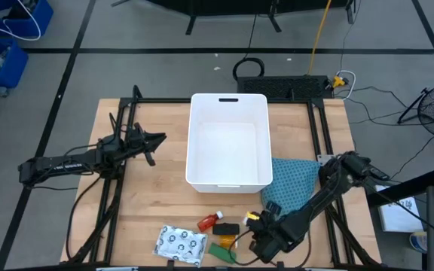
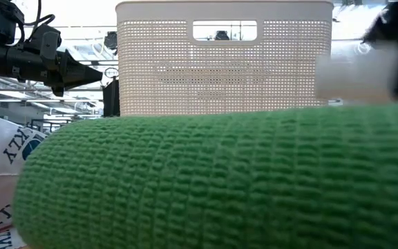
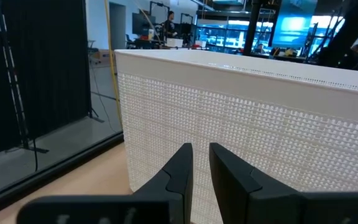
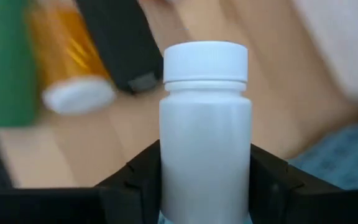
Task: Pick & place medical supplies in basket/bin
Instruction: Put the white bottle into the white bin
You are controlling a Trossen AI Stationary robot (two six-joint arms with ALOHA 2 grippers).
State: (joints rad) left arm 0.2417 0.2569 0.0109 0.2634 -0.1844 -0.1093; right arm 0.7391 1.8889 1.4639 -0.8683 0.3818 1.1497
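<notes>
The white bin (image 1: 228, 175) stands mid-table; its perforated wall (image 2: 223, 69) shows above the green roll in the low view. The supplies lie by the near edge: red bottle (image 1: 209, 221), black block (image 1: 227, 229), orange vial (image 1: 224, 242), green roll (image 1: 221, 253) and silvery packet (image 1: 179, 242). The green roll (image 2: 213, 180) looms large in the low view. My right gripper (image 1: 256, 222) is just right of them, shut on a small white bottle (image 4: 204, 124). My left gripper (image 1: 155, 141) hovers left of the bin with its fingers (image 3: 179, 171) slightly open, touching nothing. My right gripper (image 4: 205, 155) pinches the white bottle's body (image 4: 205, 180) between its two fingers (image 4: 135, 177), one on each side. The white cap (image 4: 205, 62) points away from the gripper, along the fingers. In the low view the bottle (image 2: 354, 76) lies about level; the green roll hides whether it is clear of the table.
A teal patterned cloth (image 1: 288, 181) lies right of the bin's near corner, under my right arm. The orange vial (image 4: 67, 56) and black block (image 4: 117, 37) lie just left of the held bottle. Dark frame rails (image 1: 111, 203) run along the table's sides.
</notes>
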